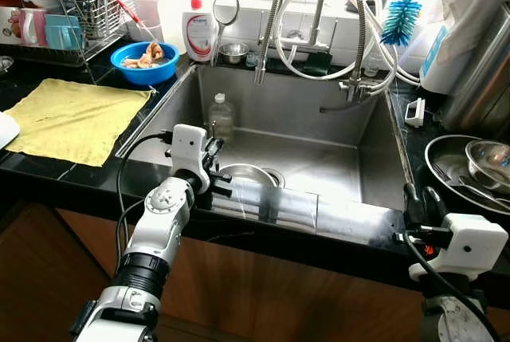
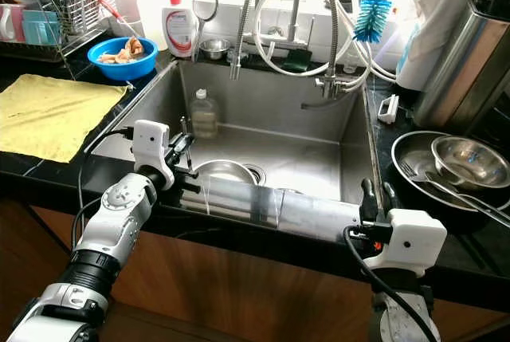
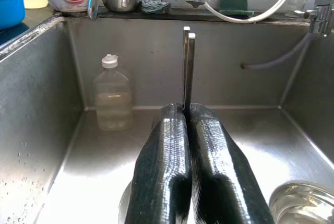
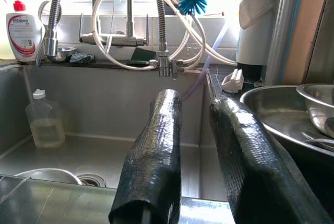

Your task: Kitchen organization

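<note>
My left tool [image 3: 187,125] hangs over the sink [image 1: 319,111] near its front left corner, fingers pressed together on a thin metal utensil [image 3: 188,67] that stands upright (what kind, I cannot tell). A steel bowl [image 1: 245,174] lies in the sink just beside it, a clear bottle [image 1: 221,115] stands further back. My right tool [image 4: 203,156] rests at the sink's front right corner above the surface [image 1: 414,139], fingers spread, holding nothing.
</note>
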Controlling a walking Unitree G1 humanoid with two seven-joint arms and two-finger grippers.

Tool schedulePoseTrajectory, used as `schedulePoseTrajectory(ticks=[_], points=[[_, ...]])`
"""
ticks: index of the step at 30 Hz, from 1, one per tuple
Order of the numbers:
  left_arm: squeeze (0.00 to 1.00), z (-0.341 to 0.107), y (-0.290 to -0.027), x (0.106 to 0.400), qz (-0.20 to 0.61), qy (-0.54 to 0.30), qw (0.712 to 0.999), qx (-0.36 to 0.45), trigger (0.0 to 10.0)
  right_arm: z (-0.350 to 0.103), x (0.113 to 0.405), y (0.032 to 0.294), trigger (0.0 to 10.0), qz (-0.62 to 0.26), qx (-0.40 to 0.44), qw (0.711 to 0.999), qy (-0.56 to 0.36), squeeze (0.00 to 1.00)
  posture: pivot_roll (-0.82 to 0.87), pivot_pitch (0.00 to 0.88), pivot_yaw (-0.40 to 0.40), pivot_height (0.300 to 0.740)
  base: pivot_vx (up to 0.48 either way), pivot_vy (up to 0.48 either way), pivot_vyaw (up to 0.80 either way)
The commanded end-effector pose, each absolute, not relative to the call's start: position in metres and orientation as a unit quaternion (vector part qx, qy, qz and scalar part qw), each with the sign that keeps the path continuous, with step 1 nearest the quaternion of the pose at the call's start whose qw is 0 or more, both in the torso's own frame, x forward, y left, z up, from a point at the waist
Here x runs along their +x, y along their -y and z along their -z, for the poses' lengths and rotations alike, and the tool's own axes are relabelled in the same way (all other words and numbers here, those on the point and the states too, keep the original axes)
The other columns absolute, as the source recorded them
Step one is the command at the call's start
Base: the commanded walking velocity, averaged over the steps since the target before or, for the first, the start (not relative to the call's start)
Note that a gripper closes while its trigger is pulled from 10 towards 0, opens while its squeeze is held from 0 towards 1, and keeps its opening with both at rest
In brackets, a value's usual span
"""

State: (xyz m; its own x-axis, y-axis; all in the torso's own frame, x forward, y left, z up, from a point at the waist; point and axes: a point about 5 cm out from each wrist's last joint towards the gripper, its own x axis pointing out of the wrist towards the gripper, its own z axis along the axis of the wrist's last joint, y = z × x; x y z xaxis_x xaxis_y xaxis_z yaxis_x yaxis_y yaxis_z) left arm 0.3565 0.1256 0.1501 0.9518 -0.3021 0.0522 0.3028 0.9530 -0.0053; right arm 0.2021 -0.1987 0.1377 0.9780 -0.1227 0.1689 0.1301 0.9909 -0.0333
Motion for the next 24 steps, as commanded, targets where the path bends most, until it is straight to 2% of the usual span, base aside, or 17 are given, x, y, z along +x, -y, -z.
schedulePoseTrajectory(ticks=[1,2,3,23,24], points=[[0.0,-0.143,-0.1269,0.3557,0.153,0.005,0.988,-0.004,10.0,-0.1366,0.2023,0.2006,10.0,0.068,-0.025,0.994,0.082,0.0,0.03,0.0,-0.005,0.74,0.0,0.0,0.0],[0.84,-0.1437,-0.1267,0.3557,0.156,0.007,0.988,0.004,10.0,-0.1364,0.2024,0.2005,10.0,0.068,-0.025,0.994,0.082,0.0,0.03,0.0,-0.006,0.74,0.0,0.0,0.0],[1.0,-0.1443,-0.126,0.3555,0.16,0.009,0.987,0.005,10.0,-0.1365,0.2027,0.2002,10.0,0.067,-0.025,0.994,0.083,0.0,0.03,0.0,-0.006,0.74,0.0,0.0,0.0],[1.0,-0.1484,-0.1225,0.3553,0.172,0.02,0.985,0.015,10.0,-0.1386,0.2062,0.2004,10.0,0.077,-0.029,0.992,0.094,0.0,0.03,0.0,0.003,0.74,0.0,0.0,0.0],[0.0,-0.1497,-0.1227,0.3555,0.169,0.025,0.985,0.019,10.0,-0.14,0.2065,0.2017,10.0,0.082,-0.032,0.991,0.096,0.0,0.03,0.0,0.003,0.74,0.0,0.0,0.0]])
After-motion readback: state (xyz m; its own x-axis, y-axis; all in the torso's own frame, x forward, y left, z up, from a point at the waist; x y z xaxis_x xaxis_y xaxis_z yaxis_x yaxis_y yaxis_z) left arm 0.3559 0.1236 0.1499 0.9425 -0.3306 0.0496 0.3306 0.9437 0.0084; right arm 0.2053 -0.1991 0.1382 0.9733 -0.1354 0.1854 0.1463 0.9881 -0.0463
